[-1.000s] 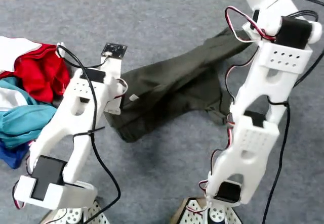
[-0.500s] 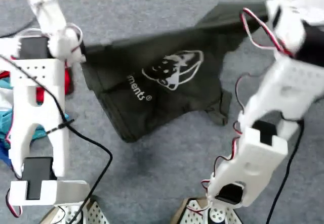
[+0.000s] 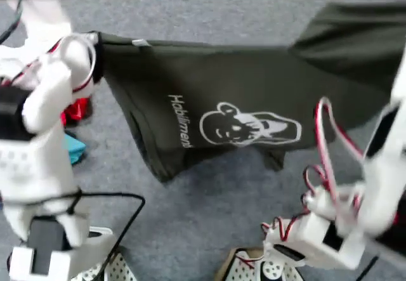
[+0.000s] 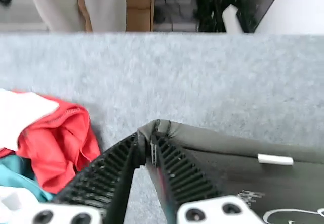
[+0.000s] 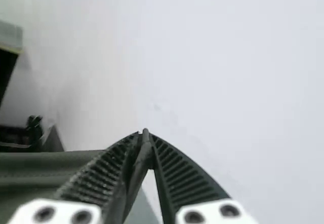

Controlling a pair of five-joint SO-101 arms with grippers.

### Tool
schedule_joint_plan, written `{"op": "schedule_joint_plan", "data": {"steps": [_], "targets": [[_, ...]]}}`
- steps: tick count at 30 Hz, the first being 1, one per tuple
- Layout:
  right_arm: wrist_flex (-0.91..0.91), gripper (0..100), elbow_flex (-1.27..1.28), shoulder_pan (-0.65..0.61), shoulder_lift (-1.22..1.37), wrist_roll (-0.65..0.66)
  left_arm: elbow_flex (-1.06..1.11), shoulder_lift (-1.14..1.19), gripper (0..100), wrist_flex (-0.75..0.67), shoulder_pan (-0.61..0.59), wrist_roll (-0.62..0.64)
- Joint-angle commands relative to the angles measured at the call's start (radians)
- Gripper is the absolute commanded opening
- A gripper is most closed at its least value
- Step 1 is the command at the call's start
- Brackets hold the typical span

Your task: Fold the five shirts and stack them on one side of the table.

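Note:
A dark olive shirt (image 3: 241, 91) with a white print hangs spread out above the table between my two arms. My left gripper (image 4: 152, 139) is shut on one top corner of the shirt (image 4: 238, 163), seen in the high view at the left gripper (image 3: 96, 39). My right gripper (image 5: 145, 134) is shut on a fold of the same olive cloth (image 5: 45, 168), raised high and facing a white wall. The shirt's lower hem trails on the grey table (image 3: 209, 217). Other shirts lie in a pile at the left: red (image 4: 61, 138), teal (image 4: 12, 176) and white (image 4: 20, 123).
The left arm (image 3: 38, 141) stands tall in front of the pile, with slivers of red (image 3: 77, 110) and teal (image 3: 73, 149) showing beside it. The right arm's base and red-white wires (image 3: 317, 211) sit at the front right. Bare grey felt lies under the shirt.
Both arms have risen and drawn apart, lifting the olive shirt off the table and stretching it flat so its print shows. The left arm now covers most of the pile.

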Motion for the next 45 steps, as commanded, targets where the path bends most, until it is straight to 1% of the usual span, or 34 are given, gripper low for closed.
{"op": "schedule_joint_plan", "data": {"steps": [1, 6, 10, 13, 17, 21, 27, 31, 33, 38, 41, 45], "targets": [[0.003, 0.5, -0.005, 0.036, -0.113, 0.049, 0.043, -0.114, 2, 0.011, 0.006, -0.015], [-0.02, 0.5, -0.004, 0.033, -0.222, 0.072, 0.13, -0.242, 2, 0.011, 0.006, -0.043], [-0.089, 0.5, 0.012, 0.033, -0.231, 0.064, 0.169, -0.286, 2, 0.009, 0.0, -0.057], [-0.204, 0.5, 0.073, 0.033, -0.228, 0.064, 0.16, -0.277, 2, 0.003, -0.038, -0.057], [-0.354, 0.5, 0.162, 0.035, -0.234, 0.071, 0.16, -0.275, 2, -0.044, -0.061, -0.054], [-0.356, 0.5, 0.165, 0.035, -0.231, 0.072, 0.133, -0.277, 2, -0.043, -0.06, -0.055], [-0.356, 0.5, 0.165, 0.035, -0.228, 0.1, -0.003, -0.268, 2, -0.043, -0.066, -0.057], [-0.364, 0.5, 0.166, 0.035, -0.226, 0.1, -0.032, -0.277, 2, -0.041, -0.061, -0.092], [-0.376, 0.5, 0.166, 0.033, -0.226, 0.1, -0.037, -0.277, 2, -0.008, -0.06, -0.095], [-0.479, 0.5, 0.222, 0.033, -0.225, 0.094, 0.044, -0.311, 2, 0.011, -0.068, -0.078], [-0.554, 0.5, 0.275, 0.033, -0.225, 0.1, 0.146, -0.394, 2, 0.009, -0.068, -0.078], [-0.569, 0.5, 0.298, 0.033, -0.229, 0.101, 0.304, -0.521, 2, 0.009, -0.066, -0.077]]}}
